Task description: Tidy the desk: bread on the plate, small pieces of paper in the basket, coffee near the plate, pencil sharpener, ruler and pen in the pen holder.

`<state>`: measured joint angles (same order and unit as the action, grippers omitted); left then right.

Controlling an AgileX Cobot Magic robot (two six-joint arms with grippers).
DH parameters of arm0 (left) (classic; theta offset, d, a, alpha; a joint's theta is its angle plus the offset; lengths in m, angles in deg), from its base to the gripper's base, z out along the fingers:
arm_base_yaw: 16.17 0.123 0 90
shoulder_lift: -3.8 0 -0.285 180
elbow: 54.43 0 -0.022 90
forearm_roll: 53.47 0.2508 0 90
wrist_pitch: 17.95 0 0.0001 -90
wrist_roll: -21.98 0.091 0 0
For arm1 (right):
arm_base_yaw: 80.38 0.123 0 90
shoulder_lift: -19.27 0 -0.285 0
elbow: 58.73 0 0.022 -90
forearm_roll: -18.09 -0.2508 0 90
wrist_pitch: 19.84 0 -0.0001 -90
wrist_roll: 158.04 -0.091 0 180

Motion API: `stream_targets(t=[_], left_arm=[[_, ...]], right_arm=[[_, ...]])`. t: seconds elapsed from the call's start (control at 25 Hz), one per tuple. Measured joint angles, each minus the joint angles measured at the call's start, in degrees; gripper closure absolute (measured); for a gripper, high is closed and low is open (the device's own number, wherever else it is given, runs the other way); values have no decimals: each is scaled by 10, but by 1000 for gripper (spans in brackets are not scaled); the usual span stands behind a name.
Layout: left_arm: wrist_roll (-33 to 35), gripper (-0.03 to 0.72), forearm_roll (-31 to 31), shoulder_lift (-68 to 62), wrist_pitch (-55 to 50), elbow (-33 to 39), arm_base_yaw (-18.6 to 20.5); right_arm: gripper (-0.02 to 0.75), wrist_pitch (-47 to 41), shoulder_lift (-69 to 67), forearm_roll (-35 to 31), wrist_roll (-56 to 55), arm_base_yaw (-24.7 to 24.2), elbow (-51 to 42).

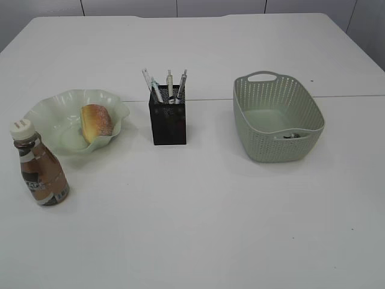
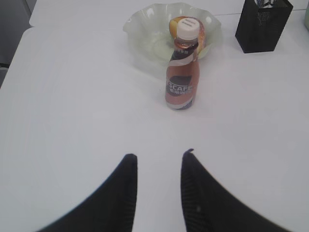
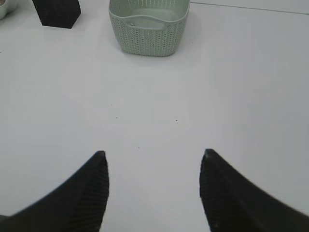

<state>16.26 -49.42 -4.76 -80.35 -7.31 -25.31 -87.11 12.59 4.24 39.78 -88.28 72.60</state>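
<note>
**White desk, everything sitting in its spot**

White table [image 1: 198,229] all around, and here's how it looks from my side. The bread [image 1: 96,123] lies in the pale green wavy plate [image 1: 45,111] on the left. The coffee bottle [image 1: 40,171] stands upright just in front of the plate, near its front-left edge, white cap on top. From my left wrist view the bottle [image 2: 182,72] lines up right in front of the plate [image 2: 145,29], with the bread peeking out behind the cap.

The black mesh pen holder [image 1: 168,123] sits in the middle of the desk, between the plate and the basket, with several pens [image 1: 169,84] sticking out of the top. I can't make out a ruler or a sharpener in there, too small to tell.

The green basket [image 1: 274,144] is on the right, well apart from the holder. There's something small and dark lying at the bottom near its front wall, can't say what exactly.

My left gripper [image 2: 159,166] hangs over bare table short of the bottle, fingers apart, nothing between them. My right gripper [image 3: 154,166] is spread wider, also holding nothing, with the basket [image 3: 147,34] well ahead of it.
</note>
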Motion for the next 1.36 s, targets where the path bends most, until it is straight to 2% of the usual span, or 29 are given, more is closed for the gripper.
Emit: stream_targets(t=[0.36, 0.56, 1.36], left_arm=[[0, 461, 0, 0, 0, 0, 2], [0, 461, -1, 0, 0, 0, 2], [0, 461, -1, 0, 0, 0, 2]], right_arm=[[300, 0, 0, 8, 0, 0, 0], [300, 0, 0, 40, 2, 0, 0], [299, 0, 0, 42, 3, 0, 0]])
